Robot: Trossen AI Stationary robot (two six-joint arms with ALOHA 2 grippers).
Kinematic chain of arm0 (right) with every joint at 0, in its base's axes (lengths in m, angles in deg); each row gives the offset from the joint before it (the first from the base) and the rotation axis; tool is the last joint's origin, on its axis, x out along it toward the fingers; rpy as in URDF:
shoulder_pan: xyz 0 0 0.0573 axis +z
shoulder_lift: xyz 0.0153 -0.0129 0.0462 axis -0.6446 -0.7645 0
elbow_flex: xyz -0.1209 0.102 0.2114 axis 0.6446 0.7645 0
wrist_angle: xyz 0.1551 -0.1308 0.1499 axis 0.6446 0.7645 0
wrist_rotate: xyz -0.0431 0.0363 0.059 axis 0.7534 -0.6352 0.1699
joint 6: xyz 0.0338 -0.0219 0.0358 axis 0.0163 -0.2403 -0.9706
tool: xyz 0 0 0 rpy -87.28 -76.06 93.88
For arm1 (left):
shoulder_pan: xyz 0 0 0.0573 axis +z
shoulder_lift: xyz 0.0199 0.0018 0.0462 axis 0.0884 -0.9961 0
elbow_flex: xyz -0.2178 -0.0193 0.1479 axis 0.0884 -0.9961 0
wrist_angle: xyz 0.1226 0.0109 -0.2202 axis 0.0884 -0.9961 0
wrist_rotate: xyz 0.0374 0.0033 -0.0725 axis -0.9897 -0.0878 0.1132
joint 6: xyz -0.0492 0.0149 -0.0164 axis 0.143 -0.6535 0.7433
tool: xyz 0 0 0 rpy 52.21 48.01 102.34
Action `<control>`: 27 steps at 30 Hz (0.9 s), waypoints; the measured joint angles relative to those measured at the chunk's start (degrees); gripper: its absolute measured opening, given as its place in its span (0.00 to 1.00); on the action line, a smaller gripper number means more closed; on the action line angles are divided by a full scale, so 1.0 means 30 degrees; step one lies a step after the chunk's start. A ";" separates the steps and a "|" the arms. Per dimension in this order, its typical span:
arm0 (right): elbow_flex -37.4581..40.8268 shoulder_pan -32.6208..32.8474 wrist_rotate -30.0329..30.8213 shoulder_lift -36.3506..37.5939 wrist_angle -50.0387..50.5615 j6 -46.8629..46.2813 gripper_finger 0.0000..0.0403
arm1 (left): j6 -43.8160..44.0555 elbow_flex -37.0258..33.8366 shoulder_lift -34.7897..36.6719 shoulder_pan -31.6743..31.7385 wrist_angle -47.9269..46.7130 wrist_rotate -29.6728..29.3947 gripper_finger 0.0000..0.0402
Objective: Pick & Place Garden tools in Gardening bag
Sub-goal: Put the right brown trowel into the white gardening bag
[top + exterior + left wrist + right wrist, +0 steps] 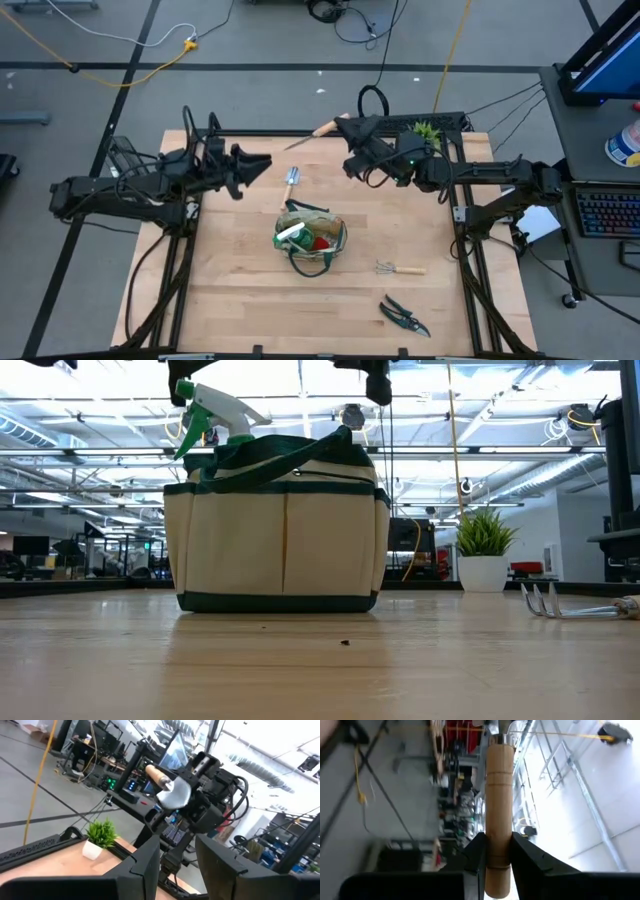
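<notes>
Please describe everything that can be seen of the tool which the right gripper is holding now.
It is a trowel with a round, light wooden handle marked by turned grooves, and a silvery metal blade. The right gripper is shut on the handle, one dark finger pressing each side. The tool is lifted off the table, near its far edge, and lies roughly level. Its blade points away from the gripper toward the left arm. Nothing but the gripper touches it.

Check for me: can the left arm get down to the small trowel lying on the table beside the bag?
Probably yes. The left gripper is empty, jaws apart, raised just beside the small trowel, with nothing between them. The gardening bag sits clear of it.
</notes>
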 joint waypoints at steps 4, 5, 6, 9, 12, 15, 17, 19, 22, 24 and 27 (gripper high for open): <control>0.0000 0.0093 0.0246 0.0015 0.0526 0.2381 0.14 | 0.0003 0.0000 0.0000 0.0416 0.0000 0.0030 0.32; 0.0000 0.0107 0.0217 0.0015 0.0759 0.2994 0.14 | 0.0003 0.0000 0.0000 0.0539 0.0000 0.0022 0.32; 0.0000 0.0128 0.0222 0.0015 0.0992 0.3625 0.14 | 0.0048 0.0000 0.0000 0.0672 0.0013 0.0001 0.32; 0.0000 0.0155 0.0201 0.0015 0.2026 0.5255 0.14 | -0.0217 0.0073 -0.0003 0.0921 0.0175 0.0007 0.32; 0.0000 0.0155 0.0153 0.0007 0.2997 0.6087 0.14 | -0.1295 0.0769 -0.0332 0.0962 -0.0227 0.0007 0.32; 0.0000 0.0155 0.0150 0.0007 0.3435 0.6700 0.14 | -0.2633 0.1850 -0.1187 0.0947 -0.0586 0.0015 0.32; 0.0000 0.0155 0.0150 0.0007 0.3510 0.6959 0.14 | -0.3496 0.2859 -0.1987 0.0947 -0.1336 0.0015 0.32; 0.0000 0.0155 0.0148 0.0007 0.3524 0.7298 0.14 | -0.4247 0.3979 -0.2927 0.0947 -0.2493 0.0015 0.32; 0.0000 0.0155 0.0142 0.0007 0.3684 0.7373 0.14 | -0.5074 0.5782 -0.4440 0.0947 -0.4485 0.0368 0.32; 0.0000 0.0148 0.0142 0.0007 0.3937 0.7368 0.14 | -0.5486 0.7018 -0.5442 0.0947 -0.5602 0.0912 0.32; 0.0000 0.0148 0.0142 0.0007 0.4287 0.7368 0.14 | -0.6120 0.8944 -0.6804 0.0947 -0.7210 0.1597 0.32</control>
